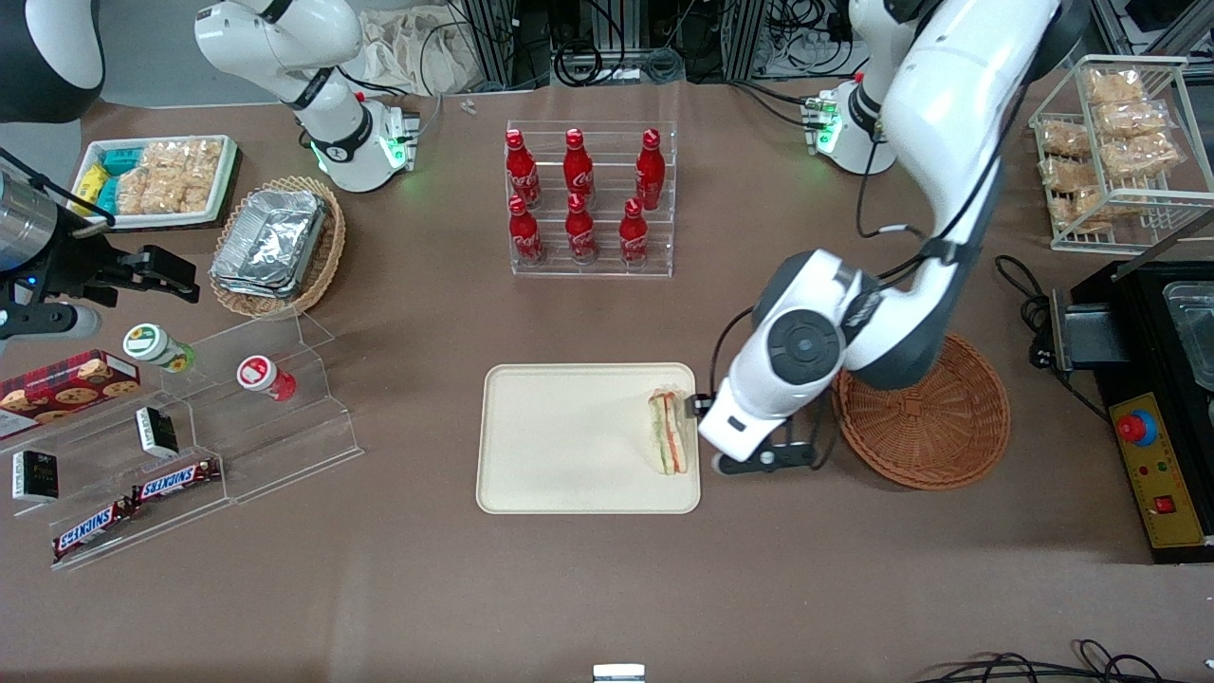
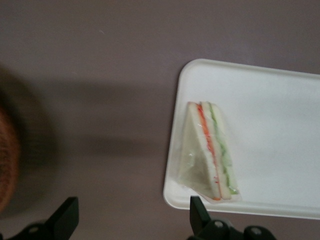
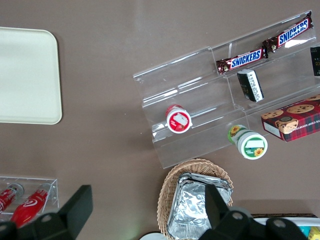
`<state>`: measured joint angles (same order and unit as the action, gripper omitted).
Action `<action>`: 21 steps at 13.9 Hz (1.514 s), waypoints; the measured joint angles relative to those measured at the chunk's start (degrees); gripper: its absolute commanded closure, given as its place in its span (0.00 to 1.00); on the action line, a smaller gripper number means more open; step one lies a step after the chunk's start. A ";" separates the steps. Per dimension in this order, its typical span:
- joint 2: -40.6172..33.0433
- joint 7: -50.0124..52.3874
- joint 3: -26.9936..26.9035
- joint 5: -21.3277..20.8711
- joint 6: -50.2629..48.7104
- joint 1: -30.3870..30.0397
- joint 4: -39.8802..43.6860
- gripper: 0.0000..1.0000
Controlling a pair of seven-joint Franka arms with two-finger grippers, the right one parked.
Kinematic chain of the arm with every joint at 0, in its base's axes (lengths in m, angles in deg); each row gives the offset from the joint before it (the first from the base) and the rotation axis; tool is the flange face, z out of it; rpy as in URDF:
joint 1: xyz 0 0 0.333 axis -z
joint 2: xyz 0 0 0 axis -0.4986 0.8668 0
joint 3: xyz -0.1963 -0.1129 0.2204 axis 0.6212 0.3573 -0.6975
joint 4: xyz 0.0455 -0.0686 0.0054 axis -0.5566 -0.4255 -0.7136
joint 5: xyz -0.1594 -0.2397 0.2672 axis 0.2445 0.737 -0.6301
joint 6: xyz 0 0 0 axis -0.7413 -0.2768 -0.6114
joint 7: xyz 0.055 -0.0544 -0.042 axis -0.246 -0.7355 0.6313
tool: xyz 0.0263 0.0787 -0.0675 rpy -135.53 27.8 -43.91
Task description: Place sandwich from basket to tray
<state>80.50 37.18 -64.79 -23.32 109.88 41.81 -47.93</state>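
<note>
The sandwich lies on the cream tray, at the tray's end nearest the round brown basket. The basket holds nothing that I can see. My left gripper hangs over the table between the tray and the basket, beside the sandwich and apart from it. In the left wrist view the gripper is open and empty, with its black fingertips spread wide above bare table and the tray's rim. That view also shows the sandwich on the tray and the basket's edge.
A clear rack of red cola bottles stands farther from the front camera than the tray. Toward the parked arm's end are an oval basket of foil containers and a clear stepped stand with snacks. A black machine stands beside the round basket.
</note>
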 measured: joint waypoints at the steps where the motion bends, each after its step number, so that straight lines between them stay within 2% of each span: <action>1: -2.04 -2.26 -0.02 0.00 -2.60 -1.24 -0.16 0.01; 6: -13.24 -18.86 -0.41 0.05 -13.95 -10.50 -4.03 0.01; 10: -19.97 -24.49 -0.66 0.08 -20.97 -17.62 -4.80 0.00; 19: -22.22 -26.74 -1.33 0.25 -25.17 -23.01 -3.21 0.00; 21: -23.05 -30.52 -6.12 2.67 -26.74 -21.82 -3.21 0.00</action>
<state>57.45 6.66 -70.91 -20.65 83.14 20.00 -51.14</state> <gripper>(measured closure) 0.000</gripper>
